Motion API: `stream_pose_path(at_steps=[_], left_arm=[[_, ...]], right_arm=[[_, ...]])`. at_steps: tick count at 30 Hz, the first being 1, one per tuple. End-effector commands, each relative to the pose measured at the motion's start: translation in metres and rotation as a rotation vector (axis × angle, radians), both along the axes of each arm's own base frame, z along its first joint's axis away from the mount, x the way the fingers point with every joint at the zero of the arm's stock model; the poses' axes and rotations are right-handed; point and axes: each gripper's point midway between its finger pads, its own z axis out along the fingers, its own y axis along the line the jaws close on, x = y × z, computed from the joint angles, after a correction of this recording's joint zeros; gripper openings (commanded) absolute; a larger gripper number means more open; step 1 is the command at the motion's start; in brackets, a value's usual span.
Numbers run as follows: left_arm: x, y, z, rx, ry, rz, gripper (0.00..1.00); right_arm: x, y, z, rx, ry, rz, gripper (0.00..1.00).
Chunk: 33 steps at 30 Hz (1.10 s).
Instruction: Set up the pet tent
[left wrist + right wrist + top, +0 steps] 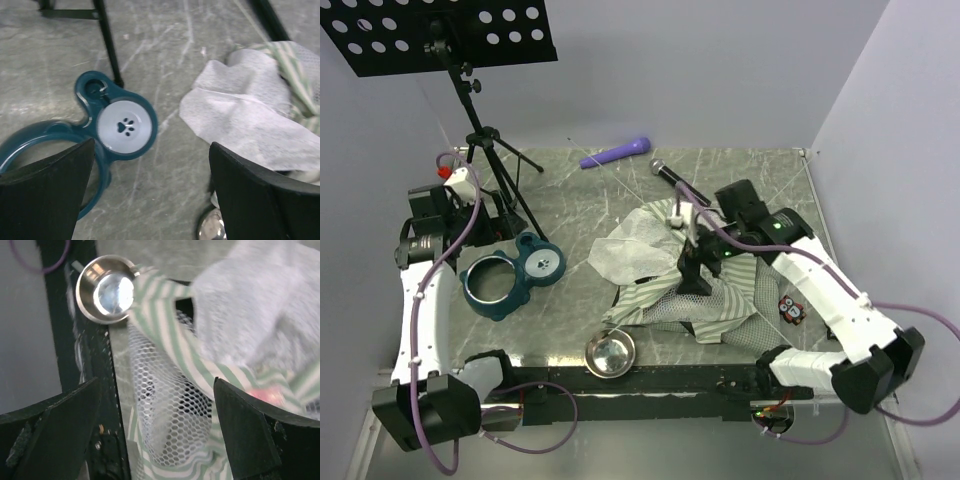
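The pet tent [705,300] lies collapsed and crumpled on the table right of centre, with green-and-white stripes, white mesh, and a sheer white panel [635,248] spread to its left. My right gripper [695,272] hangs open well above the heap. In the right wrist view its fingers [156,382] frame the mesh [165,415] and a striped edge [165,325] without gripping. My left gripper [470,222] is open and empty at the far left, well away from the tent. In its wrist view [152,145] the white panel [240,120] shows at the right.
A teal double bowl holder [510,275] [122,125] lies left of the tent. A steel bowl [610,353] [106,289] sits by the front rail [650,385]. A music stand's tripod [505,185], a purple handle [617,152], a microphone [665,172] and a small toy [790,308] are around.
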Motion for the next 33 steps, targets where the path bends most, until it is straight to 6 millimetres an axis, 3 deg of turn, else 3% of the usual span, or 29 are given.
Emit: stream_pose_path(at_steps=[1, 7, 14, 21, 24, 33], left_arm=[[-0.011, -0.023, 0.024, -0.099, -0.079, -0.103, 1.0], [-0.013, -0.02, 0.03, -0.097, -0.096, -0.1, 1.0], [-0.018, -0.023, 0.028, -0.122, -0.101, -0.123, 1.0], [-0.021, -0.03, 0.022, -0.149, -0.094, -0.162, 1.0], [-0.02, -0.031, 0.022, -0.151, -0.095, -0.17, 1.0], [-0.027, -0.031, 0.008, -0.13, -0.083, -0.185, 1.0]], right_arm=[[-0.038, 0.016, 0.0, -0.017, -0.045, 0.375, 0.98], [-0.061, 0.045, -0.023, -0.049, -0.067, 0.623, 0.93], [-0.063, 0.078, -0.045, -0.045, -0.112, 0.706, 0.85], [-0.066, 0.11, -0.049, -0.007, -0.083, 0.751, 0.73], [-0.072, 0.119, -0.053, 0.006, -0.032, 0.765, 0.64], [-0.079, 0.13, -0.07, -0.015, 0.078, 0.768, 0.52]])
